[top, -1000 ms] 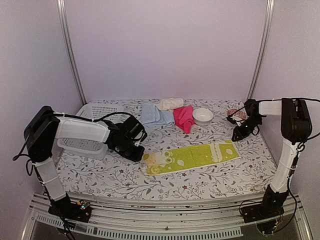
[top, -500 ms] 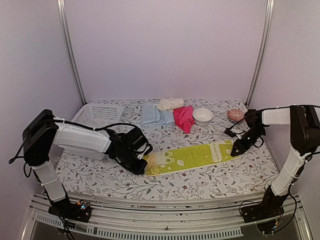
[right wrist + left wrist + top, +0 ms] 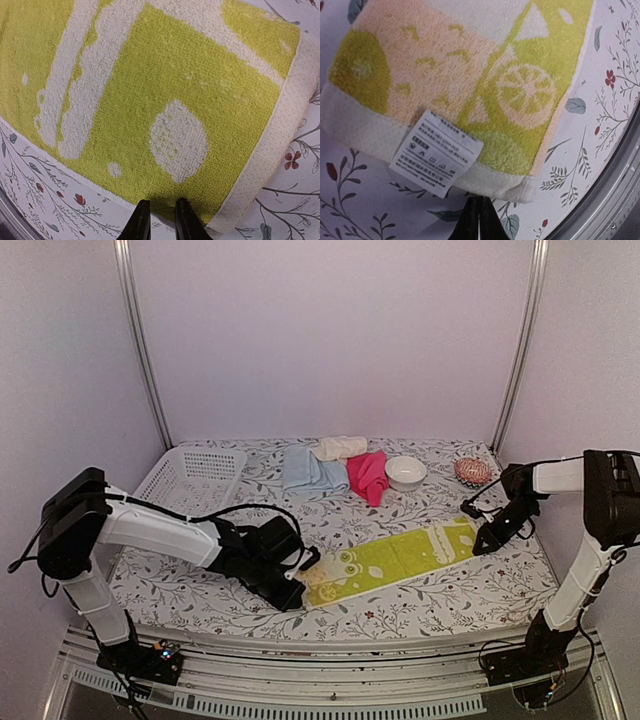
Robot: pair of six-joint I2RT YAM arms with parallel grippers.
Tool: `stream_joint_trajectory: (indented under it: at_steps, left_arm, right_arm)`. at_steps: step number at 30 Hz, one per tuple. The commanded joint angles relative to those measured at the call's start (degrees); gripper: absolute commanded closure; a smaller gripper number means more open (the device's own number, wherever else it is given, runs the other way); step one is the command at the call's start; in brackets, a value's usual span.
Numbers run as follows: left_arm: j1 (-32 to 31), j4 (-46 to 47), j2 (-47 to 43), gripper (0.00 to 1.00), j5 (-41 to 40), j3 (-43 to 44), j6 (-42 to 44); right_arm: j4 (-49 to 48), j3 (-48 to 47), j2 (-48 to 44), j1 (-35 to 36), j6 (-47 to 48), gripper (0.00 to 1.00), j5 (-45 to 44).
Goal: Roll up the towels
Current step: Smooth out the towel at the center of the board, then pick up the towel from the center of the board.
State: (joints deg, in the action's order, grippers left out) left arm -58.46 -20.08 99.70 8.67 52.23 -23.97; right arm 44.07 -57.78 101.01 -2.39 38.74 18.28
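Observation:
The yellow-green towel with white pattern lies spread flat and slanted across the near middle of the floral cover. My left gripper is shut on its left white hem, beside the care label; the fingertips are pressed together at the hem. My right gripper is at the towel's right end, its fingers still partly open at the edge. The hot pink towel, the light blue towel and the rolled cream towel lie at the back.
A white plastic basket stands at the back left. A white bowl sits right of the pink towel, and a small red-and-white round object lies at the back right. The table's metal front rail runs close to the left gripper.
Both grippers reached the towel's ends. The left one then pulled its end toward the near edge and rightward. The right end shifted slightly back, so the towel lies more slanted.

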Motion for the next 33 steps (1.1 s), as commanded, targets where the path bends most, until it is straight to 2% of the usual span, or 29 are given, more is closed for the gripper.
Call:
stream_joint_trajectory:
  at_steps: [1, 4, 8, 12, 17, 25, 33]
  left_arm:
    - [-3.10, -7.39, 2.34, 0.94, 0.21, -2.30, -2.62]
    - [-4.27, -7.35, 2.40, 0.93, -0.75, -0.24, -1.74]
    - [-4.44, -9.37, 3.31, 0.89, -2.88, 3.95, -1.08]
    - [-4.30, -10.33, 1.79, 0.86, -5.28, 6.80, 0.14]
    - [-1.73, -8.47, 2.26, 0.80, -8.65, 10.02, 0.12]
    - [0.31, -4.39, 8.05, 0.79, -8.69, 20.75, 0.27]
    - [1.05, -0.84, 11.03, 0.78, -6.52, 23.80, -1.53]
  right_arm:
    - [-1.34, 0.35, 1.96, -2.65, 4.55, 0.80, -12.31]
    - [0.60, -1.83, 1.51, -3.03, 5.61, 0.80, -12.12]
    - [7.19, -7.19, 0.55, -3.05, 5.53, 0.78, -3.55]
    - [10.48, -12.67, -0.73, -3.12, 3.39, 0.72, -0.02]
    - [9.68, -17.59, 0.97, -3.52, -1.21, 0.69, -0.41]
    - [7.08, -21.01, 6.28, -3.50, -7.58, 0.64, -2.90]
    - [5.33, -21.48, 9.72, -3.50, -9.09, 0.62, -6.24]
